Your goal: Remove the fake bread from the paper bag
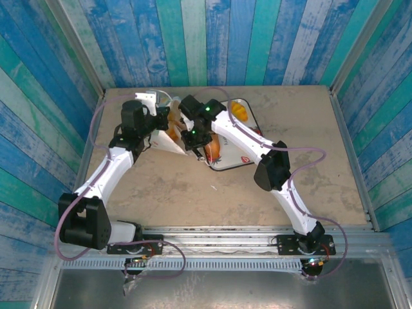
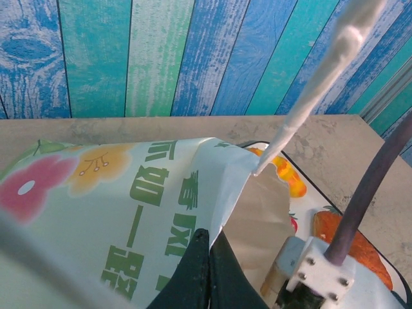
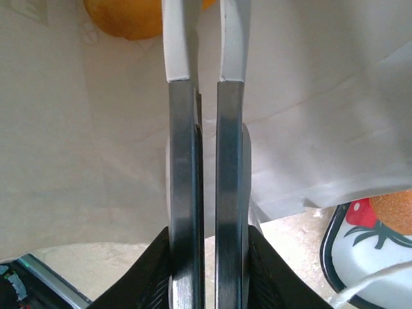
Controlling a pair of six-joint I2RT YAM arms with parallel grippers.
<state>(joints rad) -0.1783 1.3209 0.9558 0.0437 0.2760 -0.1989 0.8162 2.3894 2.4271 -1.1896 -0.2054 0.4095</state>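
- Metal tongs [image 3: 230, 161]: two parallel arms with white tips and a thin gap between them. They are clamped in the right gripper [image 3: 209, 261] and reach forward among white paper.
- Fake bread [image 3: 122, 19]: one rounded orange piece sits just past the tong tips, to their left, apparently inside the paper bag [image 2: 129, 193]. More orange pieces lie on the strawberry-print tray [image 3: 364, 264], near the middle of the far edge of the table [image 1: 193, 193].
- Handling of the bread, as a judgement: it looks glossy and rigid, so it is probably light and slippery against smooth tong tips. A hold across its broadest middle should slip least.
- Left gripper [image 2: 207, 273]: closed, pinching the rim of the bag's mouth and holding it up. One loop handle [image 2: 309, 84] stands free above.
- Handling of the bag, as a judgement: the paper looks thin and soft, and would crumple easily, so the rim is the sensible hold.
- Look and place of the bag: it lies on its side just left of the tray, towards the table's far left corner. The raised face is white, with pink and yellow flowers and green lettering.
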